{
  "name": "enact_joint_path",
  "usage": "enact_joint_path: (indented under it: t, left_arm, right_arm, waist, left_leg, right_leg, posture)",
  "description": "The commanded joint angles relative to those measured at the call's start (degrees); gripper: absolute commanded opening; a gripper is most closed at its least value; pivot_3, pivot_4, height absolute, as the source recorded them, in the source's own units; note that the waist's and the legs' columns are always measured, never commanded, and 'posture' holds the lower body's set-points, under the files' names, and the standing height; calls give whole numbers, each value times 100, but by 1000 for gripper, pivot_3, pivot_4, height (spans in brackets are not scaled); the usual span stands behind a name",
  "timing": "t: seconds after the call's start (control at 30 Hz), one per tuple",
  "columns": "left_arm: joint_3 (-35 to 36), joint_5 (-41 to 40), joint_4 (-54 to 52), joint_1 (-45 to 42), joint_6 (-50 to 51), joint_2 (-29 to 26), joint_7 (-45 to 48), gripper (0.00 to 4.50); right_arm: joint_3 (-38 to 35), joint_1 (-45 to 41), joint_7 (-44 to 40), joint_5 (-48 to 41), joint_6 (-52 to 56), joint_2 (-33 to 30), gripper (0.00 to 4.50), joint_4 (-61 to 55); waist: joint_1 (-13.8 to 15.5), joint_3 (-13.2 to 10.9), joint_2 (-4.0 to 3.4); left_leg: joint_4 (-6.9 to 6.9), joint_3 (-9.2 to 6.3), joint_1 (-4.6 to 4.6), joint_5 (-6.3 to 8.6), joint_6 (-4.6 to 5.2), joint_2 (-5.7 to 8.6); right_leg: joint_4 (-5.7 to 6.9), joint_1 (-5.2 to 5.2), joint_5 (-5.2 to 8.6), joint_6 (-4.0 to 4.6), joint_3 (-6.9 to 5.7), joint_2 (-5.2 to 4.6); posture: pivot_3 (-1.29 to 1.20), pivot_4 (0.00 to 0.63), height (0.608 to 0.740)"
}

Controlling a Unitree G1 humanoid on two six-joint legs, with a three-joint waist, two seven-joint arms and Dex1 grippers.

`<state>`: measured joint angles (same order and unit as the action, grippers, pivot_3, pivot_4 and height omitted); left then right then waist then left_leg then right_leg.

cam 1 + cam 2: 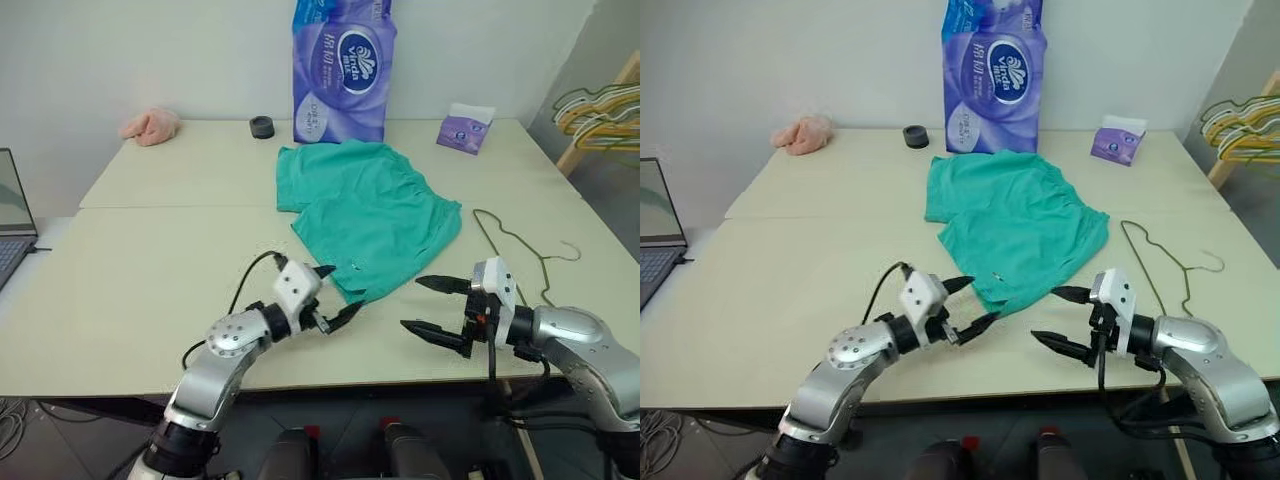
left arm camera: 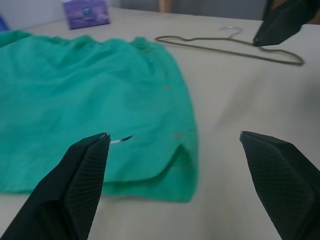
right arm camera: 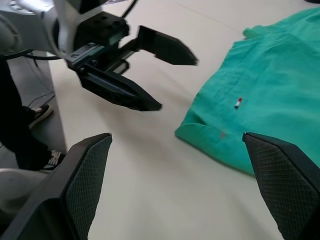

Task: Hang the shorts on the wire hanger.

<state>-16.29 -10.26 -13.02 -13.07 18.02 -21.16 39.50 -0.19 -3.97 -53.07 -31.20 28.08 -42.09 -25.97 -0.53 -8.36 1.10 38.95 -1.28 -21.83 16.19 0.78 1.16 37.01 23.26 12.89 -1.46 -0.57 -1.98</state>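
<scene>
Your shorts (image 1: 368,222) lie flat mid-table, soft and limp, so pinch the near hem at 12 o'clock from your left gripper (image 1: 329,298). The stiff, thin wire hanger (image 1: 522,246) lies at 3 o'clock of them. The left and right gripper (image 1: 436,309) gape empty. The waistband's tag is hard to make out.

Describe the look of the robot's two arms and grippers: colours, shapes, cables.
Both arms are rounded silver-grey metal segments ending in a white boxy wrist block. The left gripper and right gripper each carry two black, tapered, wedge-shaped fingers with a fine cross-hatched grip texture on the inner faces. A black cable loops from the left wrist block back along the arm; another black cable hangs below the right wrist.
</scene>
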Motion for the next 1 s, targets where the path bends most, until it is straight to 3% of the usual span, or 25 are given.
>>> enact_joint_path:
  t: [0.03, 0.3, 0.43, 0.7, 0.83, 1.0]
  left_arm:
    - [-338, 469, 626, -381, -191, 68, -8, 4359]
    - [-543, 1130, 1690, -787, -275, 243, -249, 4359]
    - [-548, 1370, 1905, -826, -417, 270, -355, 3630]
    - [-335, 1456, 2000, -822, -574, 257, -504, 1076]
    - [-125, 1261, 1800, -810, -486, 177, -357, 21]
    - [541, 616, 1171, -859, 57, -171, 23, 21]
  right_arm:
    - [-80, -57, -13, -9, -141, 26, 4489, -184]
    - [-317, 131, 60, 268, -668, 93, 4489, 112]
    - [-358, 118, 47, 333, -820, 73, 4500, 216]
    - [-412, -207, 138, 476, -953, 43, 4500, 465]
    - [-331, -539, 161, 902, -1274, -32, 4500, 880]
    - [129, -1301, 331, 2064, -2090, -147, 4500, 2114]
  waist:
    - [-24, 0, 0]
    - [-121, 0, 1]
    - [-133, 1, 0]
    - [-136, 2, 0]
    - [-137, 2, 0]
    - [-172, 1, 0]
  left_leg:
    - [0, 0, 0, 0, 0, 0]
    - [0, 0, -3, 0, 0, 4]
    - [0, 1, -1, 0, 0, 5]
    - [0, 1, 0, 0, 0, 4]
    - [0, 1, 0, 0, 0, 4]
    - [0, 5, -1, 0, -1, 3]
  right_leg:
    - [0, 0, 1, -1, 1, 0]
    - [0, 0, 0, -2, 4, -9]
    - [1, 0, -2, 0, 7, -11]
    - [2, 0, -11, 15, 8, -12]
    - [3, 0, -12, 18, 7, -12]
    - [7, 5, -13, 19, 6, -12]
  posture:
    - [-132, 113, 740]
    - [-166, 112, 740]
    - [-172, 109, 740]
    - [-160, 105, 740]
    - [-154, 103, 740]
    - [-137, 98, 740]
